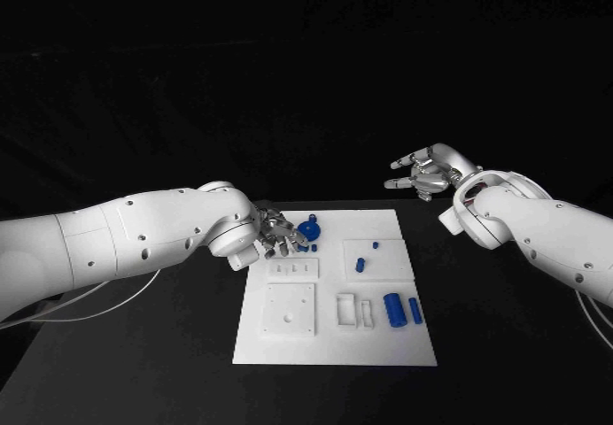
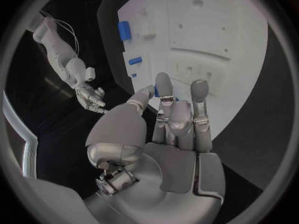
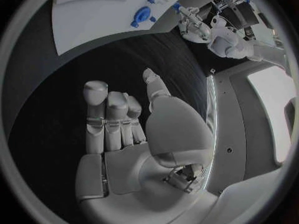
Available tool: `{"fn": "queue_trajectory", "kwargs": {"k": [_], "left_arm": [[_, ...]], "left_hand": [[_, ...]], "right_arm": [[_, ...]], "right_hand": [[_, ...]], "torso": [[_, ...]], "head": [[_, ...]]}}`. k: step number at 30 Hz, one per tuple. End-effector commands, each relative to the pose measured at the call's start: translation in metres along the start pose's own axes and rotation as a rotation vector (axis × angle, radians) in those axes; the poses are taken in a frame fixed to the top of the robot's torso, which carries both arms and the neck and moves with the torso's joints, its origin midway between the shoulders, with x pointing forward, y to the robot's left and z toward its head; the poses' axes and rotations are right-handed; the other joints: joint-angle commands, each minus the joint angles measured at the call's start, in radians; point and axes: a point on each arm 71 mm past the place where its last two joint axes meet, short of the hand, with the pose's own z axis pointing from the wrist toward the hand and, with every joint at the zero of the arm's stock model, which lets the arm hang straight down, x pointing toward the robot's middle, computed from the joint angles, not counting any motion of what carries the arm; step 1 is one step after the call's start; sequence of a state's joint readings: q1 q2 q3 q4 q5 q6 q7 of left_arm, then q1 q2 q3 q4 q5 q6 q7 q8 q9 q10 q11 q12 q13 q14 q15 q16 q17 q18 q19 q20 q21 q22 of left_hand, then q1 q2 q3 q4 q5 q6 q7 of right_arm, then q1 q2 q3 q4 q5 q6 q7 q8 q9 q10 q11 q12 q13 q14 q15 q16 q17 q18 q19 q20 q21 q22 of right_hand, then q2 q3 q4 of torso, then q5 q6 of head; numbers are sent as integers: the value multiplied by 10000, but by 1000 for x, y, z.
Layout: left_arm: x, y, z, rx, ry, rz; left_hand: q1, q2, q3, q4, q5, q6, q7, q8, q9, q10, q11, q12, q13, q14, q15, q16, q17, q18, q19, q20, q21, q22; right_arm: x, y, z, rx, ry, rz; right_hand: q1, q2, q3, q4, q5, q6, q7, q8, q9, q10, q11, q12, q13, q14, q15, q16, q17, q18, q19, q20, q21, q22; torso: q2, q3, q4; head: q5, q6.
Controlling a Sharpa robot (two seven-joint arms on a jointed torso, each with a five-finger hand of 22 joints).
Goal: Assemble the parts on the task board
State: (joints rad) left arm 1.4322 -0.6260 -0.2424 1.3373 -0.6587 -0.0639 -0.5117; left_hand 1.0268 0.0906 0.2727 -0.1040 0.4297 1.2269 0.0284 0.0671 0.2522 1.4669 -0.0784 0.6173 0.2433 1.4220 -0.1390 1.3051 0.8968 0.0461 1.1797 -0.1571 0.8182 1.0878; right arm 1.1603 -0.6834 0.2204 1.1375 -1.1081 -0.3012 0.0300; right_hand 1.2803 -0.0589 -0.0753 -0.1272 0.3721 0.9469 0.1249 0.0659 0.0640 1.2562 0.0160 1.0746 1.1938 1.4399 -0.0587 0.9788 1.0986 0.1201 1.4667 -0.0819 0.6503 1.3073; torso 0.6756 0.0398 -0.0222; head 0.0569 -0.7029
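Table (image 1: 153, 372): black, plain, no pattern.
Task board (image 1: 335, 354): white plate; raised blocks on it white as well.
Parts: blue. Round knobbed part (image 1: 311, 230), small peg (image 1: 361, 263), two cylinders (image 1: 395, 310) side by side, all the same blue.
Left arm (image 1: 128, 243): white shell.
Left hand (image 2: 177, 129): silver.
Right arm (image 1: 549, 232): white shell.
Right hand (image 1: 428, 173): silver.
Cables (image 1: 103, 305) under the left arm: white.

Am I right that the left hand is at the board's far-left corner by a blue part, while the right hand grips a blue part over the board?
Not quite. The right hand grips nothing: it is raised off the task board, over the black table, fingers apart, as the right wrist view shows. The left hand is indeed at the far-left corner by a blue part.
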Motion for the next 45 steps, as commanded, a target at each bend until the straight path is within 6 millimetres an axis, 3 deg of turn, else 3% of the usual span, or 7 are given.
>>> {"fn": "queue_trajectory", "kwargs": {"k": [1, 6, 18, 30, 31, 45], "left_arm": [[4, 2, 1, -281, 80, 877], [7, 6, 4, -374, -70, 1197], [20, 11, 13, -466, -259, 1744], [26, 15, 16, -483, -441, 1992], [27, 15, 16, -483, -441, 2002], [29, 17, 17, -472, -529, 2152]], "left_hand": [[-86, 70, 353, -153, 39, 1356, -778, 18, 7850, 491, -79, 61, -2, 59, 13, 48, 6, -164, 73, 23, -70, 62], [-97, 76, 365, -167, 34, 1352, -777, 15, 7869, 491, -78, 71, -6, 62, 17, 61, 10, -164, 87, 29, -96, 106], [-105, 85, 386, -163, 40, 1357, -781, 17, 7926, 491, -83, 100, -15, 71, 17, 89, 1, -174, 142, 28, -209, 263], [-118, 78, 407, -159, 57, 1356, -786, 13, 7989, 482, -87, 152, -14, 76, 12, 135, 3, -194, 297, 22, -506, 553], [-110, 77, 420, -143, 47, 1358, -785, 13, 8003, 490, -85, 144, -25, 71, 12, 157, -23, -224, 475, 20, -999, 1135], [-94, 79, 426, -133, 50, 1352, -783, 11, 8017, 490, -88, 149, -23, 72, 10, 152, -53, -238, 578, 17, -1250, 1416]], "right_arm": [[1, -1, 2, -40, 195, 58], [2, -2, 3, 9, 205, 58], [4, -2, 4, 33, 264, 59], [4, -1, 4, 23, 314, 39], [4, -1, 4, 23, 316, 37], [5, -1, 4, 17, 356, 26]], "right_hand": [[-15, 126, -15, -82, 51, 79, 7, -35, 1, -72, 18, -42, -16, -62, 22, -35, 0, 49, 497, 70, -43, 624], [-19, 134, -16, -91, 63, 93, 7, -33, 2, -72, 18, -42, -17, -61, 22, -33, 1, 48, 498, 70, -39, 626], [-37, 162, -38, -150, 118, 121, 5, -34, 3, -75, 16, -44, -22, -63, 20, -40, -1, 47, 496, 68, -45, 630], [-49, 179, -47, -181, 141, 135, 4, -33, 3, -73, 15, -40, -21, -61, 20, -33, 6, 47, 498, 67, -45, 633], [-49, 179, -47, -181, 141, 135, 4, -33, 3, -73, 15, -40, -21, -61, 20, -33, 6, 47, 498, 67, -45, 633], [-85, 216, -73, -226, 156, 195, 0, -29, 7, -72, 13, -36, -22, -62, 20, -42, 3, 48, 499, 67, -54, 633]], "torso": [[-39, 22, 2], [-81, 55, 9], [-52, 26, 6], [-55, 23, 10], [-56, 24, 11], [-56, 27, 11]], "head": [[32, -89], [39, -135], [38, -139], [48, -193], [47, -195], [77, -200]]}}
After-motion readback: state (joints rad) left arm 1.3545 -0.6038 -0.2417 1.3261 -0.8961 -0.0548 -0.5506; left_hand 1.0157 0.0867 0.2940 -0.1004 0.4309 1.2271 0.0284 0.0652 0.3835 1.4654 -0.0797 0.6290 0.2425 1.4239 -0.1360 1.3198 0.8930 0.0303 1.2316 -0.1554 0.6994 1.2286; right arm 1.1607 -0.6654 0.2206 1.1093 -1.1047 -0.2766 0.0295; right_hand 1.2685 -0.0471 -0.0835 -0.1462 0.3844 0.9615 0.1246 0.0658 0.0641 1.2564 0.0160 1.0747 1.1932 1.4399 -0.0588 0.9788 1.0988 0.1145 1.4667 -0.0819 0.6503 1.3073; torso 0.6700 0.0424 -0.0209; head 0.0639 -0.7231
